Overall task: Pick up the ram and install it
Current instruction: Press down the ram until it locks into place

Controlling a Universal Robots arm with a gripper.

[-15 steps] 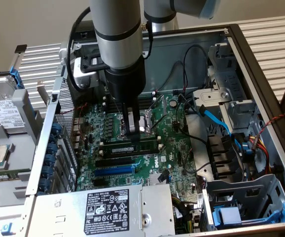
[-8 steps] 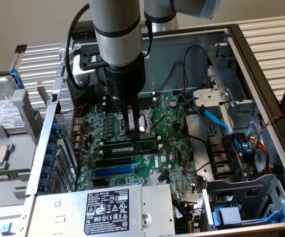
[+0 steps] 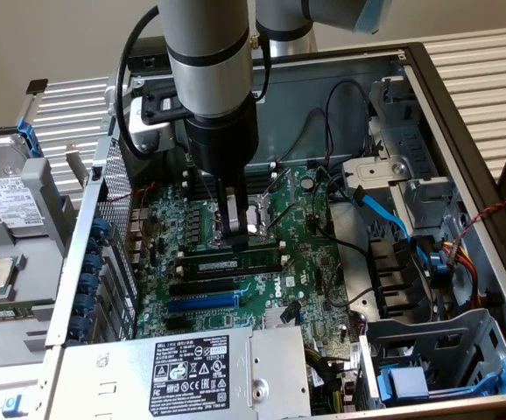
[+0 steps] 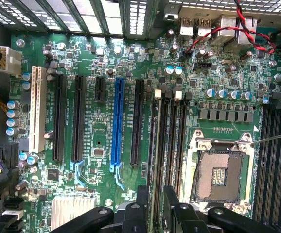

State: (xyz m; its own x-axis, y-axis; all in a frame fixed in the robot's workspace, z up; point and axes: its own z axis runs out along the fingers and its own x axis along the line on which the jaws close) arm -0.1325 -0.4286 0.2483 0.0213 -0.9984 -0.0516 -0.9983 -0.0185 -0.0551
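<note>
Ram (image 3: 233, 261) directly beneath gripper (image 3: 235, 236), in its slot

An open computer case (image 3: 463, 114) lies on a pale slatted surface (image 3: 481, 48) (the slats show past the case on the exterior view's left and right). Its floor carries a green motherboard (image 3: 297, 262). Directly on the board sit black memory slots (image 4: 172, 145), a blue expansion slot (image 4: 117, 121), black expansion slots (image 4: 60, 116) and the bare processor socket (image 4: 220, 174).
</note>
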